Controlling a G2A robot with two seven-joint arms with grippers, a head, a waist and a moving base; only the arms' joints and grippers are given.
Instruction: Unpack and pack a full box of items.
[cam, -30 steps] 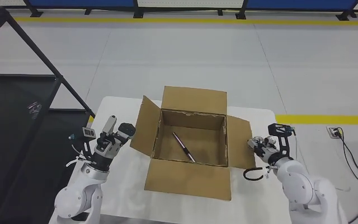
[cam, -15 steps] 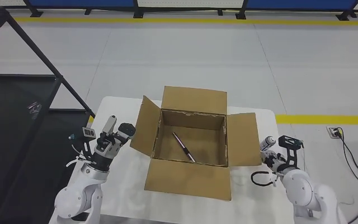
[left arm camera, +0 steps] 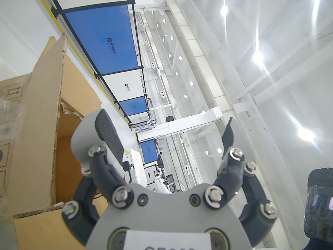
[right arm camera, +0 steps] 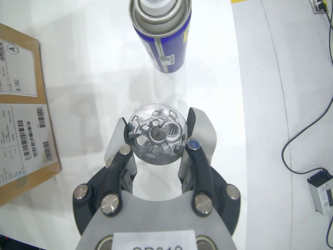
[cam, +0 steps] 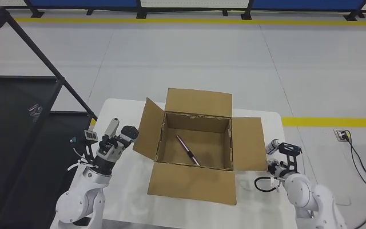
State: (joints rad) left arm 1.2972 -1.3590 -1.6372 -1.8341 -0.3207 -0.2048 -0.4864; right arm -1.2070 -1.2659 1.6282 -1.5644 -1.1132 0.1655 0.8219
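Observation:
An open cardboard box (cam: pixel 194 146) stands mid-table with its flaps folded out; a dark pen (cam: pixel 187 150) lies on its floor. My right gripper (right arm camera: pixel 158 127) is shut on a round silver metal part (right arm camera: pixel 157 136), low over the white table to the right of the box (right arm camera: pixel 22 110). Just beyond it a blue spray can (right arm camera: pixel 162 29) with a white nozzle stands upright; the can (cam: pixel 273 145) is by the box's right flap. My left gripper (left arm camera: pixel 166 131) is open and empty, pointing upward beside the box's left flap (left arm camera: pixel 39 120), and stands at the table's left (cam: pixel 121 136).
The table's right edge (right arm camera: pixel 242 105) runs close past the spray can and my right gripper. A small dark object (cam: pixel 90 135) sits by the left arm. Black rack frame (cam: pixel 51 80) stands off the table's left side.
The right arm has drawn away from the box's right flap toward the table's right front and lowered, carrying the metal part. The spray can has come into view. The left arm has kept still.

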